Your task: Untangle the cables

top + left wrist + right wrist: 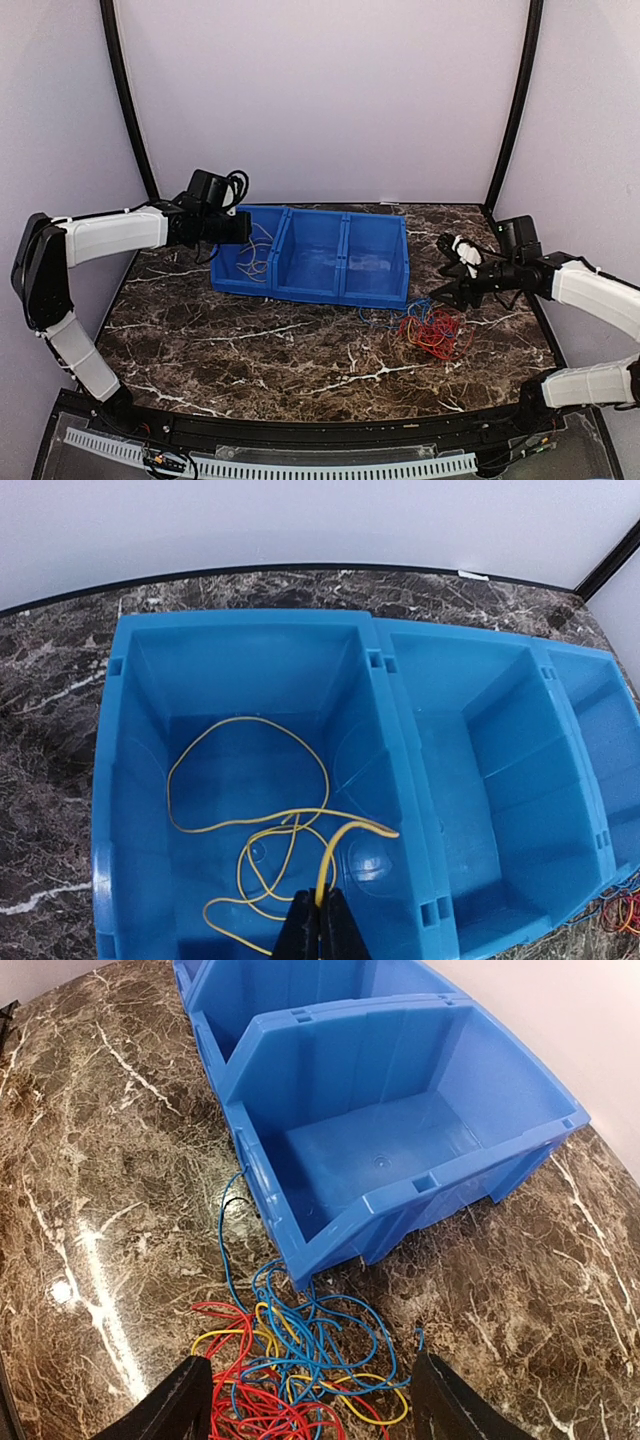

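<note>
From the near edge of a dark marble-patterned desk [300, 350], the white left arm [115, 232] reaches the 9 o'clock compartment of a blue three-compartment plastic bin [340, 290], left gripper [320, 905] pinched on a thin yellow cable [345, 827] coiled inside. Right gripper [312, 1400], jaws wide, hovers over the red, blue and yellow cable tangle [290, 1360] at the bin's 5 o'clock corner.
</note>
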Controlling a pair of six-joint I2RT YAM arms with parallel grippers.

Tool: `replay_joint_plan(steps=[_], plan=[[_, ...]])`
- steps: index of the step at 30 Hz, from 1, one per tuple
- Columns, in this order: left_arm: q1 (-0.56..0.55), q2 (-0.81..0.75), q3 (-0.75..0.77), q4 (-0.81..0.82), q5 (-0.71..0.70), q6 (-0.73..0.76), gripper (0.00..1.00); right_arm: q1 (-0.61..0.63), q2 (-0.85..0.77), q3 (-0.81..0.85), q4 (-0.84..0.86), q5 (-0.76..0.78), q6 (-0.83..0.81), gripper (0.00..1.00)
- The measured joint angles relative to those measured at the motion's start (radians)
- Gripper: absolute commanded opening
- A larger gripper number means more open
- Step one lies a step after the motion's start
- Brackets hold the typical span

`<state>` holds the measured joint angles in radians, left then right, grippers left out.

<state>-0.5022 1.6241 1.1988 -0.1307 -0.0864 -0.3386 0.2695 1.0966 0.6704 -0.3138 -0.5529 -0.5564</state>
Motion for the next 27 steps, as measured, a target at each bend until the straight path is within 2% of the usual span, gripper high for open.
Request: replay_joint_plan(steps=[5,10,12,14,17,19,22,27], plan=[[0.0,0.109,0.052,-0.019,-0.005,-0.01,0.0,0.0,0.016,0.0,0.0,0.0,0.003,0.7],[0.0,0.222,0.19,-0.083,-0.005,-0.01,0.0,-0.008,0.093,0.004,0.006,0.01,0.015,0.69],[0.0,0.25,0.241,-0.107,-0.005,-0.01,0.06,-0.011,0.138,0.013,0.0,0.011,0.015,0.69],[0.0,0.263,0.27,-0.119,-0.006,-0.014,0.17,-0.011,0.168,0.022,-0.005,0.011,0.012,0.7],[0.0,0.262,0.27,-0.121,-0.015,-0.02,0.36,-0.011,0.154,0.022,-0.009,0.014,0.007,0.7],[0.0,0.251,0.241,-0.103,-0.027,-0.028,0.42,-0.011,0.13,0.023,-0.009,0.018,0.008,0.7],[0.0,0.209,0.188,-0.11,-0.038,-0.033,0.46,-0.011,0.084,0.026,-0.005,0.023,0.013,0.7],[0.0,0.121,0.182,-0.11,-0.043,-0.023,0.48,-0.011,0.063,0.025,-0.002,0.027,0.012,0.7]])
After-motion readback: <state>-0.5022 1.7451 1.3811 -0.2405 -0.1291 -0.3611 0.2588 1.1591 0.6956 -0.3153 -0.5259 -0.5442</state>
